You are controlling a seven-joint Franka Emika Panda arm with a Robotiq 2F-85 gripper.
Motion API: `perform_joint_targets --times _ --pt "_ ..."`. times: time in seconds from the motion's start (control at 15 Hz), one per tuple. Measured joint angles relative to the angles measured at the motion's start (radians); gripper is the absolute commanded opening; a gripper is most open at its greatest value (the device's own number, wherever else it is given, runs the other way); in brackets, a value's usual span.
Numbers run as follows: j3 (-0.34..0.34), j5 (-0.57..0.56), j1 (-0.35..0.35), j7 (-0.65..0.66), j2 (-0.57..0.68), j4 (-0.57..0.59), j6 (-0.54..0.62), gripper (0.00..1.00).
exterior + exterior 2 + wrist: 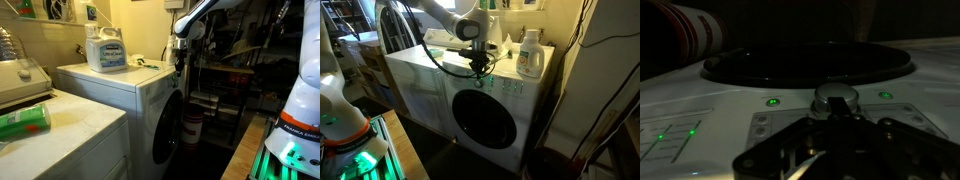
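Note:
My gripper (181,52) hangs at the front top edge of a white front-loading washer (150,95), over its control panel; it also shows in an exterior view (480,66). In the wrist view the fingertips (836,114) are together, shut and empty, right at a round grey knob (836,97) on the panel. Green lights (772,101) glow beside the knob. The dark round door (805,62) lies beyond the panel, and it shows in an exterior view (485,117).
A white and blue detergent bottle (105,48) stands on the washer top, also in an exterior view (528,55). A green bottle (25,120) lies on the neighbouring machine. A red and white can (190,128) stands on the floor by the washer.

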Motion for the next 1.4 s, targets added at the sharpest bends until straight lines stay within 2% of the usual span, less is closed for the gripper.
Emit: perform_joint_targets --times 0.4,0.93,1.4 --pt "-0.010 -0.029 -0.002 0.007 -0.011 -0.021 0.007 0.00" --pt "-0.005 -0.038 0.000 0.009 0.033 -0.041 0.147 0.00" --pt "0.005 -0.038 -0.001 0.000 0.045 -0.039 0.152 0.00"
